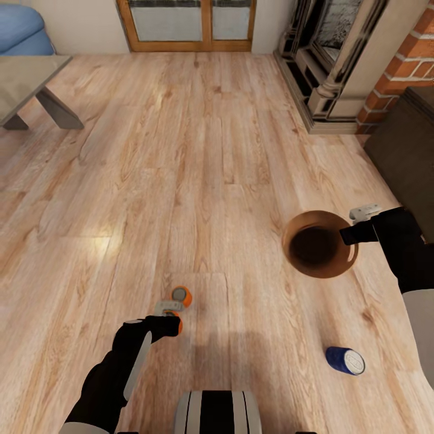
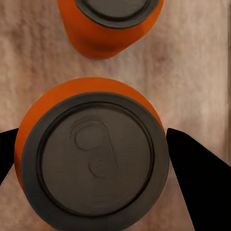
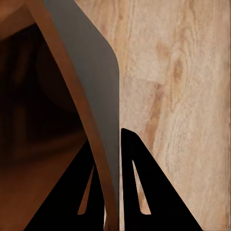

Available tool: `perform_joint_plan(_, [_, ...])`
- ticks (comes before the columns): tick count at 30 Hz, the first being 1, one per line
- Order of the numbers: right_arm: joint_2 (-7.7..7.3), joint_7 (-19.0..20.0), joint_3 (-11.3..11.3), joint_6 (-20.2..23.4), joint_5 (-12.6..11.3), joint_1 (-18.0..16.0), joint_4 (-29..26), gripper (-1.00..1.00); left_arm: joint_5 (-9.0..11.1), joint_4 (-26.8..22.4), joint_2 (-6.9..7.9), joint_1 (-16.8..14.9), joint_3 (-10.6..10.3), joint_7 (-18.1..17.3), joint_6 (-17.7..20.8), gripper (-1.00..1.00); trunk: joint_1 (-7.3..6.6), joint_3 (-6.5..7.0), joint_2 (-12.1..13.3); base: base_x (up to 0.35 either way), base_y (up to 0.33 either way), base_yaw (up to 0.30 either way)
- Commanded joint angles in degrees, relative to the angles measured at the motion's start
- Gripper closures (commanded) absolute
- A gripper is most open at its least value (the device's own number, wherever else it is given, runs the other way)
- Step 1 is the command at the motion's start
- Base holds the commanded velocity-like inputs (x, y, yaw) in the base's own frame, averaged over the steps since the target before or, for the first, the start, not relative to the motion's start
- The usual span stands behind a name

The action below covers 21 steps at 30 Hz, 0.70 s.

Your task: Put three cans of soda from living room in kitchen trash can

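Living room: sofa [image 1: 21, 29], brick fireplace [image 1: 343, 54].

Two orange cans [image 1: 182, 296] [image 1: 176, 325], one blue can [image 1: 345, 360], one copper bin [image 1: 319, 244].

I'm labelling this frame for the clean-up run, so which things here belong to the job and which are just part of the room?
Job:
- two orange cans: one between the left gripper's fingers, one beside it
- blue can, lying on its side
- bin, its rim pinched by the right gripper

Just there:
- grey low table
- blue sofa
- fireplace
- dark cabinet
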Motion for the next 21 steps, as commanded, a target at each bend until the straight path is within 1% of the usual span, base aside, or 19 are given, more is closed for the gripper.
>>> perform_joint_plan(1, [-0.02, 0.29, -0.02, 0.08, -0.35, -0.01, 0.00, 1.00, -0.02, 0.02, 0.00, 0.00, 0.00, -0.01, 0.01, 1.00, -0.02, 0.23, 0.01, 0.000, 0.000, 0.000])
perform_joint_plan(2, [-0.03, 0.29, -0.02, 0.08, -0.35, -0.01, 0.00, 1.00, -0.02, 0.02, 0.00, 0.00, 0.00, -0.01, 0.01, 1.00, -0.05, 0.45, 0.03, 0.000, 0.000, 0.000])
perform_joint_plan(7, [0.01, 0.29, 0.01, 0.08, -0.36, -0.01, 0.00, 1.00, 0.10, -0.21, -0.01, 0.06, 0.07, 0.00, 0.10, 1.00, -0.05, 0.45, 0.03, -0.007, 0.000, 0.000])
perform_joint_plan(9, [0.02, 0.29, 0.01, 0.08, -0.35, -0.01, 0.00, 1.00, 0.01, -0.04, -0.01, 0.03, 0.04, 0.00, 0.10, 1.00, -0.05, 0.45, 0.03, -0.122, 0.000, 0.000])
perform_joint_plan(21, [-0.05, 0.29, -0.05, 0.08, -0.36, -0.01, 0.00, 1.00, -0.02, 0.03, -0.01, 0.01, 0.09, 0.00, 0.17, 1.00, -0.05, 0.45, 0.03, -0.282, 0.000, 0.000])
